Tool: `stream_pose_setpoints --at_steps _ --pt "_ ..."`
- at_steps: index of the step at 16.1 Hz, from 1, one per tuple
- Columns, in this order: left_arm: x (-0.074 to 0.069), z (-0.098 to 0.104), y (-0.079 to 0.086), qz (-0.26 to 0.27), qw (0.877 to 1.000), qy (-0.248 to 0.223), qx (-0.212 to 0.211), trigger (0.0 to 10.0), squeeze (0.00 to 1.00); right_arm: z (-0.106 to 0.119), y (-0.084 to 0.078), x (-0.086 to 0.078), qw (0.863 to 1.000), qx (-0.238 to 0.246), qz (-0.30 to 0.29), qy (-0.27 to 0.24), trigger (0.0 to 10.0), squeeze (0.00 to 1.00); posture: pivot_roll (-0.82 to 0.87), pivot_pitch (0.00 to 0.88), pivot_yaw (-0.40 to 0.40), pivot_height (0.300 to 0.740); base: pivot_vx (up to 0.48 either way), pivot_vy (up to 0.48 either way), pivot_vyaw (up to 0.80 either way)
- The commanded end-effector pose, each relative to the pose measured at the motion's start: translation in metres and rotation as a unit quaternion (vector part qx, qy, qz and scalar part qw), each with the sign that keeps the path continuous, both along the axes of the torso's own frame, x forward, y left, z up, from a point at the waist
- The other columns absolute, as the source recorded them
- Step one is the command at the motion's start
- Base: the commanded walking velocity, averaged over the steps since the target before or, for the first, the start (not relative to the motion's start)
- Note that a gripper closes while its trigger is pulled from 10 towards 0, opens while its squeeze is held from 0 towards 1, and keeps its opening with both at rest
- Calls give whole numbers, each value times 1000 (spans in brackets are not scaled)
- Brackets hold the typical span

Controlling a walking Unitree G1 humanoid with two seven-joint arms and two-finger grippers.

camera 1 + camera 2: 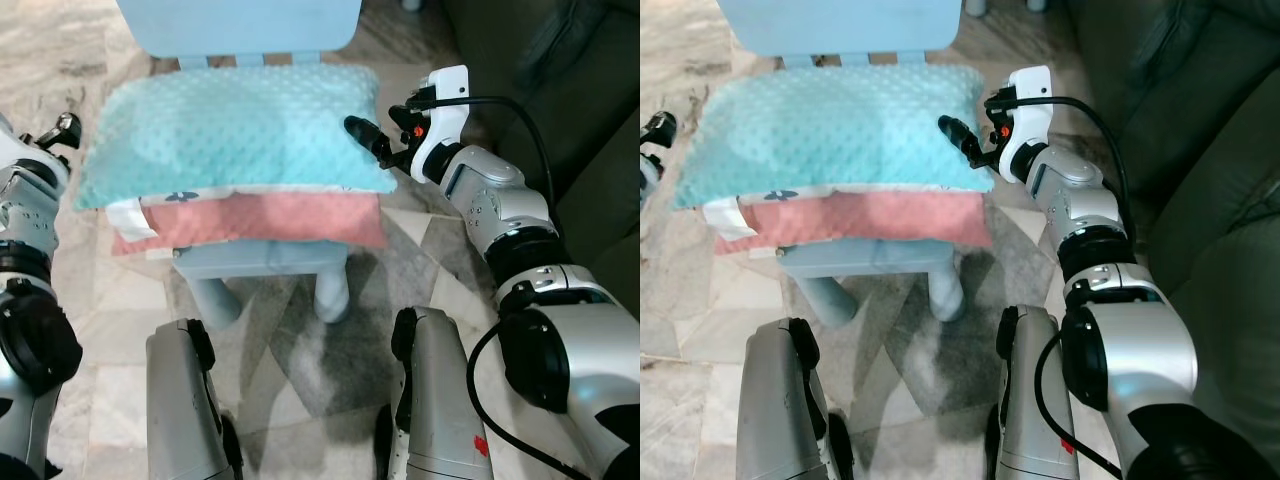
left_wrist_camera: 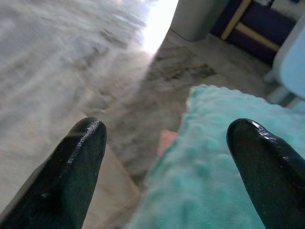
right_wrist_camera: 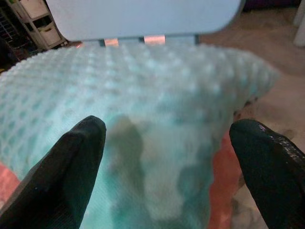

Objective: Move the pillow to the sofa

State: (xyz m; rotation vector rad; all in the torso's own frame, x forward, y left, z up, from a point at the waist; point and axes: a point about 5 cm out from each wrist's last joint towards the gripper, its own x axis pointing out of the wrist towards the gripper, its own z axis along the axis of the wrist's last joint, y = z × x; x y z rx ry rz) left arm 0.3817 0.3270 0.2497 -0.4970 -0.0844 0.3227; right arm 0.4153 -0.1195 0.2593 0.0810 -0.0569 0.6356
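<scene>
The dark green sofa point(image 1: 1200, 150) stands to my right of the pale blue chair point(image 1: 262, 255). On that chair's seat the teal dotted pillow point(image 1: 230, 125) lies atop a pink cushion point(image 1: 260, 218). My right gripper point(image 1: 368, 138) touches its right end, my left gripper point(image 2: 167, 157) is by its left corner; both spread wide, holding nothing. I'd pinch both ends evenly before lifting. No legible writing.

You have two pillows stacked on one chair point(image 1: 262, 262): one teal pillow point(image 1: 230, 130) on top, one pink pillow point(image 1: 270, 220) beneath. One sofa point(image 1: 1200, 150) beside the chair.
</scene>
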Motion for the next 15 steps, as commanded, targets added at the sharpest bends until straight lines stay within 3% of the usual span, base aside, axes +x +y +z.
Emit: stream_pose_setpoints --at_steps 1,3,7,10,15 --pt "1 3 0 -7 1000 -5 -14 10000 0 5 3 0 1000 1 12 -4 10000 0 28 301 -13 403 0 0 0" --pt "8 1 -15 -48 998 -2 -41 10000 0 3 12 0 999 0 40 6 10000 0 25 306 -14 403 0 0 0" --pt "12 -9 -31 -104 991 13 -82 10000 0 -6 21 -1 998 -16 54 14 10000 0 30 327 -13 403 0 0 0" --pt "11 -16 -33 -114 986 27 -119 10000 0 -15 25 -2 998 -32 53 33 10000 0 29 319 -13 403 0 0 0" --pt "10 -22 -37 -144 978 36 -146 10000 0 -32 45 -11 987 -9 139 82 10000 0 35 324 -10 403 0 0 0"
